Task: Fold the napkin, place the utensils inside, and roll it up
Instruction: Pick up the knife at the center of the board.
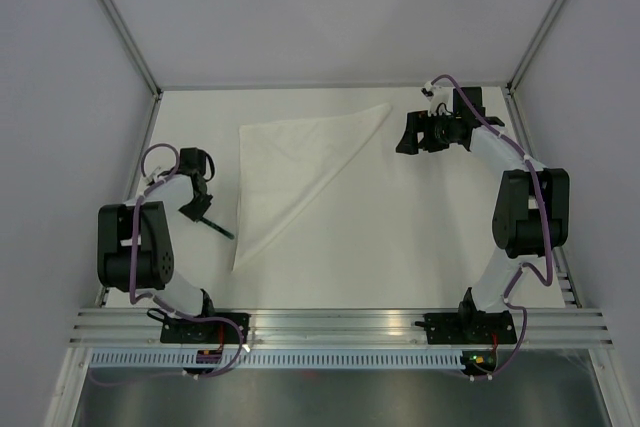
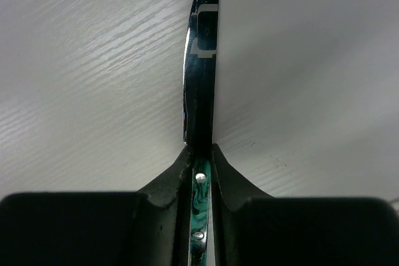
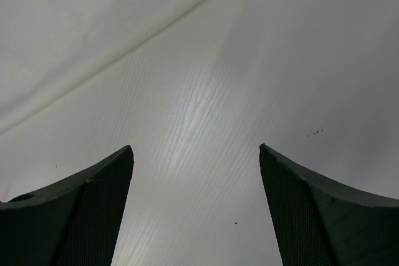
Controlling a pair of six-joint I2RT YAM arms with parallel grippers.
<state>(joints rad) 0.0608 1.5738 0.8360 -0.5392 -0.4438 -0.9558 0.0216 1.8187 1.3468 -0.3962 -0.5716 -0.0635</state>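
One utensil (image 2: pixel 201 91) sits clamped in our left end effector (image 2: pixel 201 149), left of the triangle-folded napkin (image 1: pixel 300 172) on the counter (image 1: pixel 410 247); we find the right end effector (image 3: pixel 195 147) wide open, empty.

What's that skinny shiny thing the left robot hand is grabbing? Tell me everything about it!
It looks like a knife, seen from its flat side. Its blade is thin, mirror-shiny metal with small marks stamped on it. The handle is swirly green with two silver rivets. The left gripper pinches the handle, one black finger each side. The blade points out over the white table. From above it is a slim dark stick left of the napkin, not touching it.
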